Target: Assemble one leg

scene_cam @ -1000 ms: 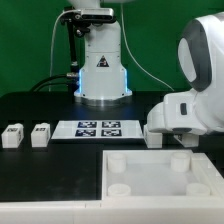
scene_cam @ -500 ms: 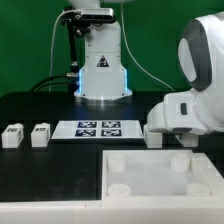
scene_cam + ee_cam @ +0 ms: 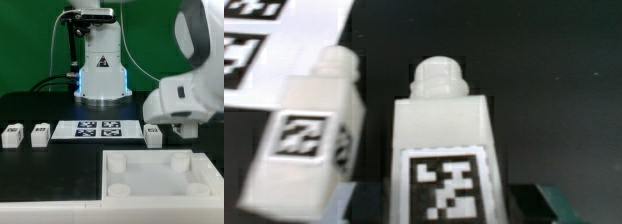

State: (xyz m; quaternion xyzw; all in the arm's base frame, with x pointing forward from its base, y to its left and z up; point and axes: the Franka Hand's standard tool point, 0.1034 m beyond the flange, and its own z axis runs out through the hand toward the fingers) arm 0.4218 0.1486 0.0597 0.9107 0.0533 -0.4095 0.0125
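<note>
**Exterior view.** The matt black desk (image 3: 40,105) carries the marker board (image 3: 98,128) near its middle. Two loose pegs stand toward the desk's edge on the exterior view's left, the outer leg (image 3: 12,135) and the inner leg (image 3: 40,134), well apart from the work. A board-side leg (image 3: 153,134) stands just beside the board's end on the exterior view's right, under the bulky, glossy white arm (image 3: 185,95). Along the desk's front edge lies the large white tray-like piece (image 3: 160,175), smooth plastic with raised round corner sockets. The arm's housing hides the claw here.

**Wrist view.** The centred leg (image 3: 441,150) stands in the middle of the picture. It is a squarish white plastic block tapering to a rounded knob, with a crisp black-and-white tag on its flat face. The neighbour leg (image 3: 313,130), probably the board-side one, sits just beside it, apart by a narrow dark gap. The gripper (image 3: 441,207) shows only as dark parts hugging the centred leg's lower end. I cannot tell whether it is pinching the leg or merely flanking it.

The step looks like picking up one leg. The next move calls for a firm, square hold that clears the neighbour, then carrying the leg to a socket knob-first.
</note>
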